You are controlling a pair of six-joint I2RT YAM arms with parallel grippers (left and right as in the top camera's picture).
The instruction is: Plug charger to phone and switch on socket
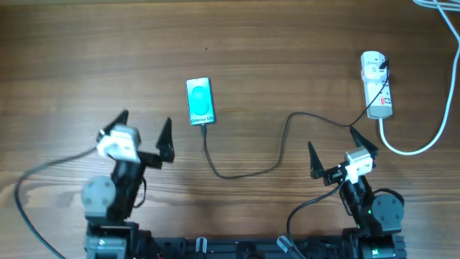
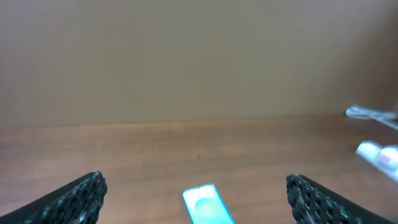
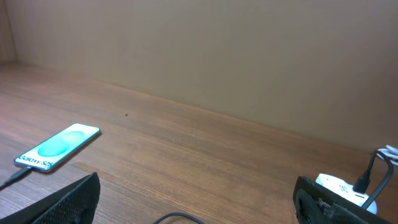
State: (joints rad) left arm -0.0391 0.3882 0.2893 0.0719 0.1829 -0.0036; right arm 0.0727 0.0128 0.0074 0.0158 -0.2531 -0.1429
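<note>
Your left fingers (image 1: 166,137) are spread wide and hold nothing, hovering over the near left of the desk (image 1: 72,57). Your right fingers (image 1: 314,162) are spread wide too, also empty, at the near right.

The phone (image 1: 200,101) lies flat near the middle of the desk, a little left. Its screen glows teal-blue inside a black bezel, with small text at the near end.

The charger (image 1: 282,147) is a thin black cable. Its tip meets the phone's near edge, though you cannot tell whether it is fully seated. From there it curves nearer, swings right and runs far right to a black plug in the socket (image 1: 375,83).

The socket is a white strip with small red markings at the far right. A thick white cord (image 1: 413,152) loops from its near end.
</note>
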